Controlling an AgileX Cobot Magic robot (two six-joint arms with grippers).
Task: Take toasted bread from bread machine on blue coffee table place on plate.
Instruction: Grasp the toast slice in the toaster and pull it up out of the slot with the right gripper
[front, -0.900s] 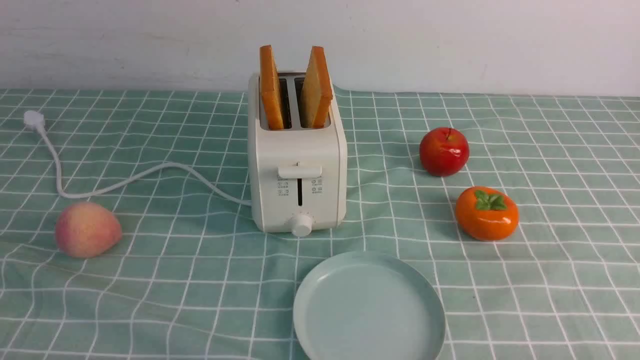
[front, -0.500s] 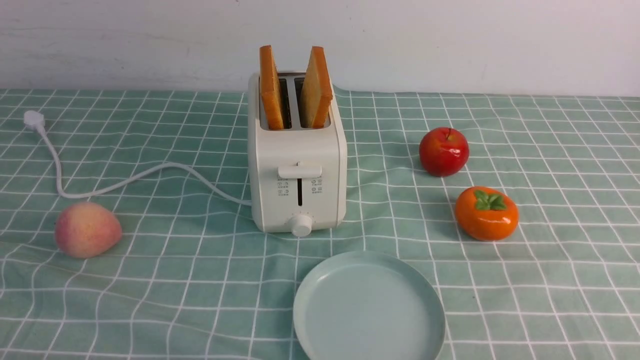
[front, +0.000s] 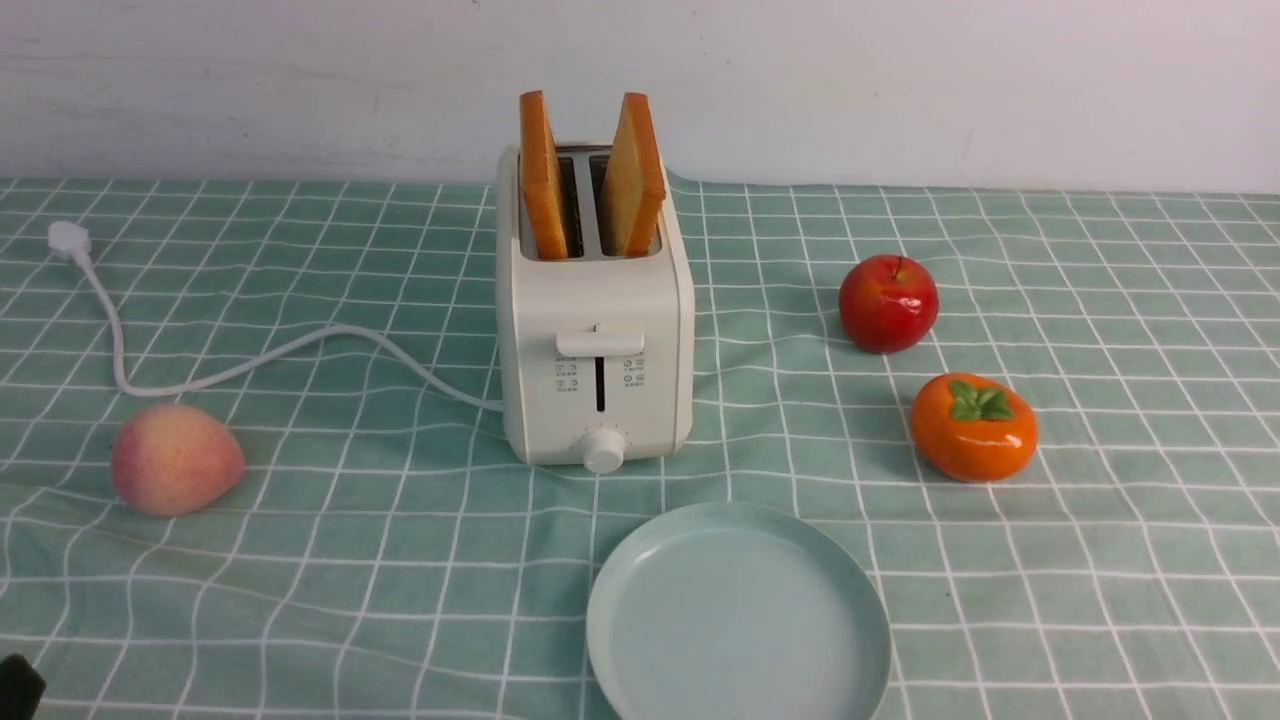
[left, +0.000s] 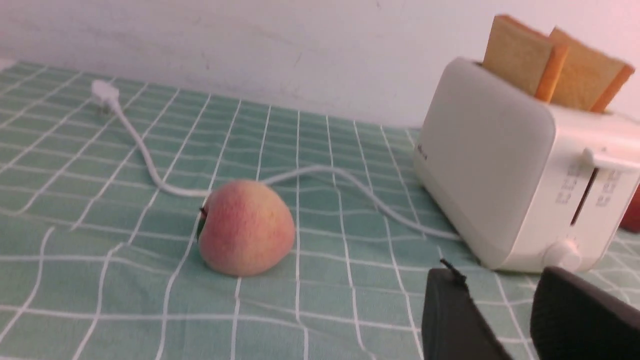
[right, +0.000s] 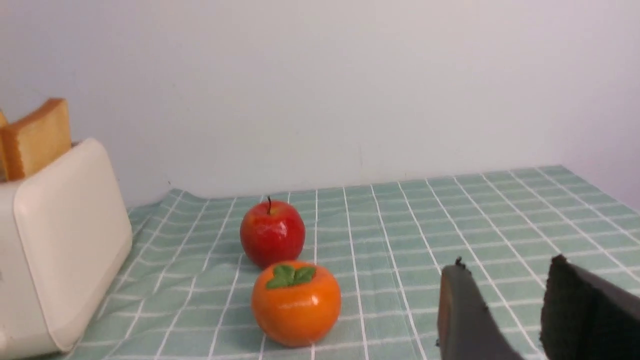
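Observation:
Two slices of toasted bread, one (front: 541, 175) in the left slot and one (front: 633, 175) in the right, stand in the cream-white bread machine (front: 596, 350) on the teal grid cloth of the blue coffee table (front: 300, 560). The pale blue-green plate (front: 738, 615) lies empty in front of it. My left gripper (left: 500, 280) is open and empty, well above the cloth, short of the bread machine (left: 505, 165); a dark tip of it shows at the front view's bottom left (front: 18, 688). My right gripper (right: 505, 270) is open and empty over the cloth, well apart from the bread machine (right: 60, 240).
A peach (front: 175, 458) lies at the left by the white cord (front: 250, 365) and its plug (front: 68, 240). A red apple (front: 888, 302) and an orange persimmon (front: 973, 427) lie to the right of the bread machine. A white wall stands behind.
A dark tip of my left gripper has come into the front view at the bottom left corner. Nothing else has moved.

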